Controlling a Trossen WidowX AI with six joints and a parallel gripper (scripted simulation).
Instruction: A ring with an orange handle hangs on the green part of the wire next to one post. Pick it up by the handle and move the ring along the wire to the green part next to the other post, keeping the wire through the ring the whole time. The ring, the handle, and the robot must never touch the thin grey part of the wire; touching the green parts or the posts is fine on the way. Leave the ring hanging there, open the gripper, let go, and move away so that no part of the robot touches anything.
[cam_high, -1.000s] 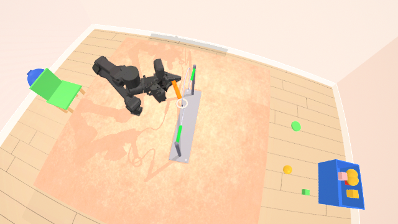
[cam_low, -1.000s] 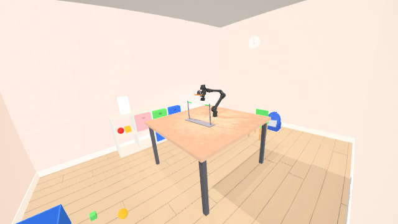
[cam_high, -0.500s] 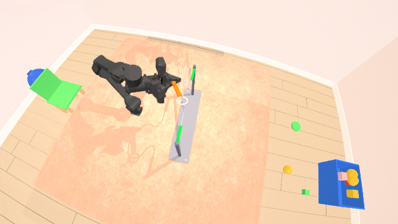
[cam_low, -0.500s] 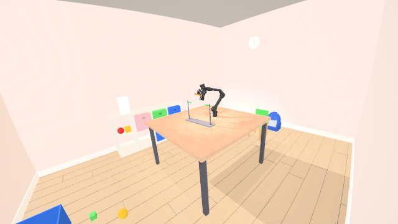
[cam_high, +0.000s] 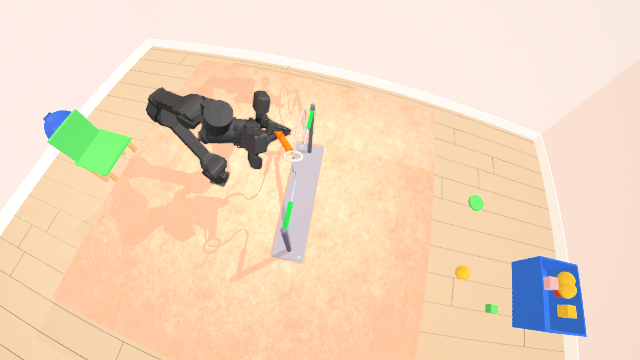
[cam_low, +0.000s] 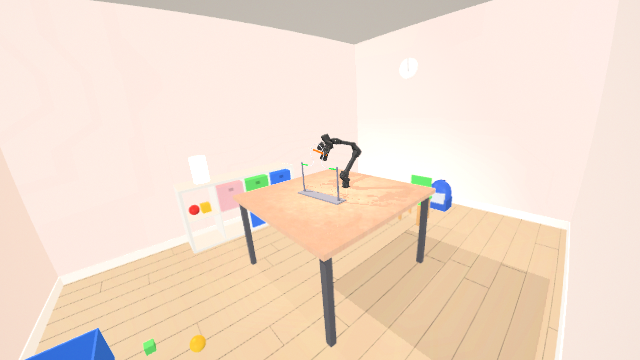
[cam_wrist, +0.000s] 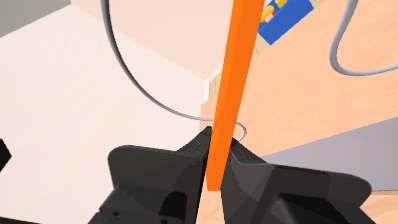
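Note:
My gripper (cam_high: 278, 133) (cam_wrist: 213, 131) is shut on the orange handle (cam_high: 284, 142) (cam_wrist: 233, 75) (cam_low: 318, 151), near its end. The white ring (cam_high: 293, 161) at the handle's other end is over the middle stretch of the grey wire (cam_high: 293, 186) (cam_wrist: 149, 96), between the two green parts. The wire seems to run through it, but the gap is too small to judge. One green part (cam_high: 310, 120) (cam_low: 305, 164) is by the far post (cam_high: 310, 141) (cam_low: 303, 178). The other green part (cam_high: 288, 215) (cam_low: 333, 169) is by the near post (cam_high: 286, 241) (cam_low: 337, 185). The ring is out of the wrist view.
Both posts stand on a grey base plate (cam_high: 305, 200) (cam_low: 320, 197) on the table (cam_high: 360, 225) (cam_low: 320, 230). The wire curves close beyond the fingertips in the wrist view. A green chair (cam_high: 102, 150), a blue bin (cam_high: 527, 295) and small toys are on the floor.

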